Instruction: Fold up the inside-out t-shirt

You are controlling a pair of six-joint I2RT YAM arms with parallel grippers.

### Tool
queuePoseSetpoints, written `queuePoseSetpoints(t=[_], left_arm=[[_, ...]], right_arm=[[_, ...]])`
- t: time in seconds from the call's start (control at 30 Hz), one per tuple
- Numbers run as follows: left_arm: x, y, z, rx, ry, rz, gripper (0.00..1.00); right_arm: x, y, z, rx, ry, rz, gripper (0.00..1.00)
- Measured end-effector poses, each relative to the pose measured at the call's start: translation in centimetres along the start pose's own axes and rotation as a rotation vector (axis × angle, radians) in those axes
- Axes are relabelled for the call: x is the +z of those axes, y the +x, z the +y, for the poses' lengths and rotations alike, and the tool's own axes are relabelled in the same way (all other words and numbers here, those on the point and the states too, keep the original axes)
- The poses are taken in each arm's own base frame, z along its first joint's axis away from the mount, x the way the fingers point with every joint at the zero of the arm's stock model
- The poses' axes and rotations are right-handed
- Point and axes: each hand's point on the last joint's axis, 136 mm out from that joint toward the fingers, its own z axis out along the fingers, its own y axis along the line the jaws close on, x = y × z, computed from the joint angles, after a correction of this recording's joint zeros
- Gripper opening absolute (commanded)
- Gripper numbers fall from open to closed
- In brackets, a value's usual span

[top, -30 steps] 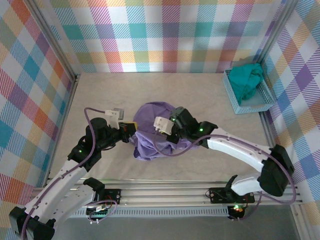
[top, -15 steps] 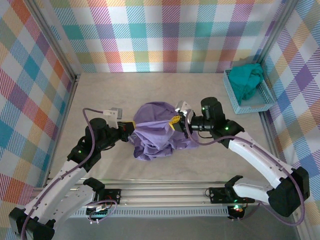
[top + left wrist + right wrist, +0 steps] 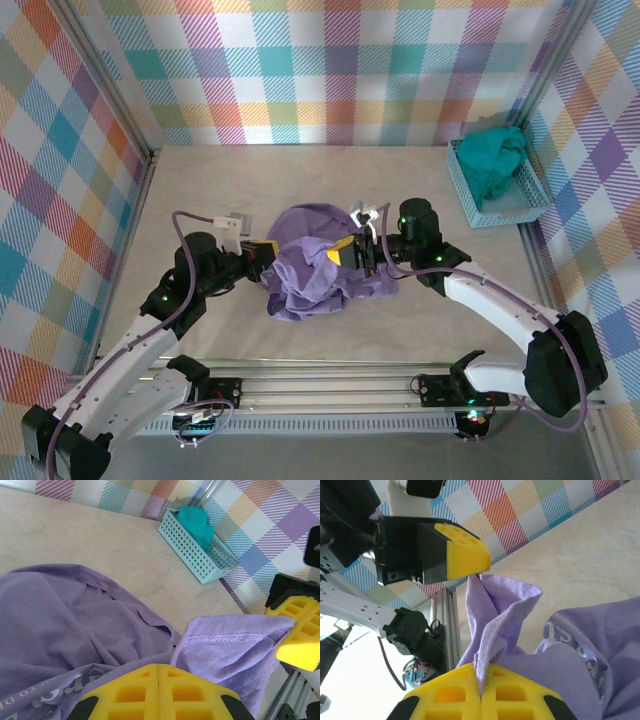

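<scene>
The counter (image 3: pixel 200 190) is seen from high above, behind the arm bases. Super close wrist views are taken over the left end effector (image 3: pixel 158 672), faced toward 3 o'clock, and the right end effector (image 3: pixel 481 680), toward 9. The t-shirt (image 3: pixel 310 265) is shared by all three.

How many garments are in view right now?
2: the purple t-shirt bunched mid-table; a teal garment in the blue basket, far right. More could hide under it.

A robotics lab test cell: plaid-printed walls (image 3: pixel 350 70) on aluminium posts (image 3: pixel 115 90) box in a pale table (image 3: pixel 200 190), with an aluminium mounting rail (image 3: pixel 330 385) along its near edge
</scene>
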Motion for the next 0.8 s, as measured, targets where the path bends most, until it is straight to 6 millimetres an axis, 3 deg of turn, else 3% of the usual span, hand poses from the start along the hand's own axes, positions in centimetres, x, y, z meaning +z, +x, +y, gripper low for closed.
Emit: queuePoseSetpoints(t=[0.27, 0.43, 0.5, 0.63, 0.8], left_arm=[[1.9, 3.0, 3.4, -0.044, -0.129, 0.112, 0.00], [2.1, 3.6, 3.0, -0.046, -0.100, 0.135, 0.00], [1.9, 3.8, 2.4, -0.042, -0.066, 0.131, 0.09], [0.6, 3.2, 1.1, -0.015, -0.004, 0.076, 0.36], [-0.7, 1.2, -1.0, 0.040, 0.073, -0.011, 0.55]], right_arm=[[-0.8, -1.7, 1.4, -0.029, -0.035, -0.052, 0.02], [-1.3, -2.0, 1.2, -0.082, -0.017, -0.047, 0.01], [-1.2, -2.1, 1.2, -0.112, -0.023, -0.031, 0.01], [-0.9, -2.4, 1.8, -0.187, -0.070, 0.014, 0.02], [-0.7, -2.7, 2.8, -0.247, -0.148, 0.078, 0.02]])
